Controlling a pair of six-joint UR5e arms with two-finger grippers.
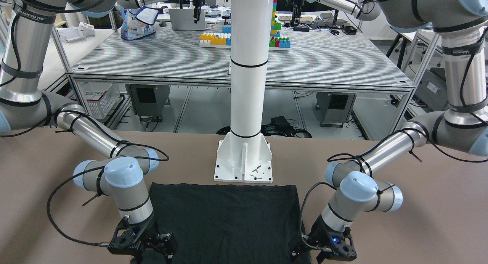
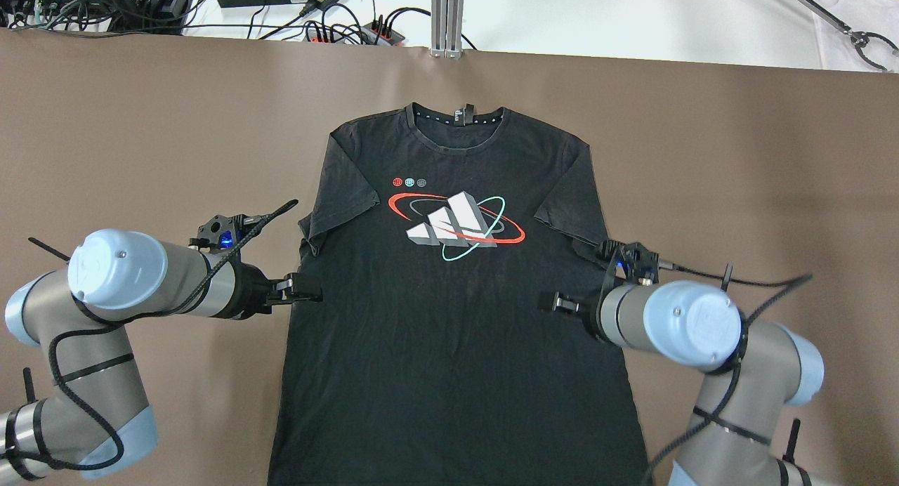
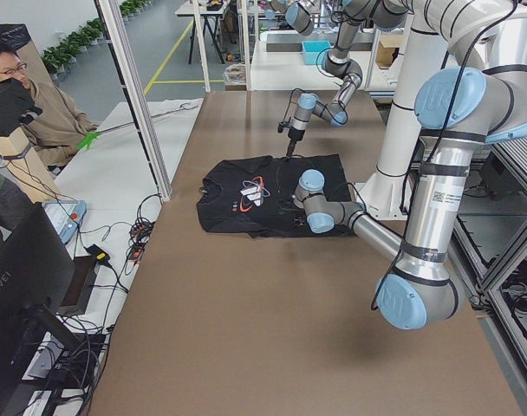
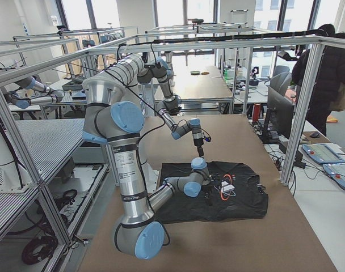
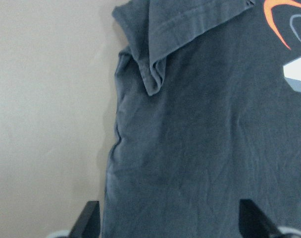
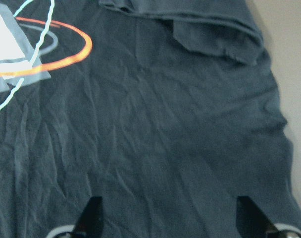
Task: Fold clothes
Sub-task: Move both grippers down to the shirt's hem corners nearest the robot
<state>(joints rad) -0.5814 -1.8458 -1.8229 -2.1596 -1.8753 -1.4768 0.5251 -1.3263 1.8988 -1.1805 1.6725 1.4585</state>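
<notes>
The clothes [image 2: 456,317], one black T-shirt, lies flat and face up in the middle of the brown worktop [image 2: 140,156]. Its collar is toward the top of the overhead view and its hem runs off the bottom. The left claw [image 2: 307,293] hangs at the shirt's left side seam, just below the sleeve. The right claw [image 2: 555,303] hangs over the opposite side, a little inside the edge. In both wrist views the fingers [image 5: 89,218] stand wide apart with only fabric and worktop between them, so each claw is spread and has hold of nothing. To my eye no fold has been made and this is the approach for the first one. Next, each claw needs to move on toward the hem, the right one to its hem corner. The chest print [image 2: 456,222] shows three slanted grey-white bars ringed in red and teal, with three small dots above it and no words. The collar label [image 2: 460,115] is too small to read. A dark monitor [image 3: 12,286] at the lower left of the left-side view reads HUAWEI.
</notes>
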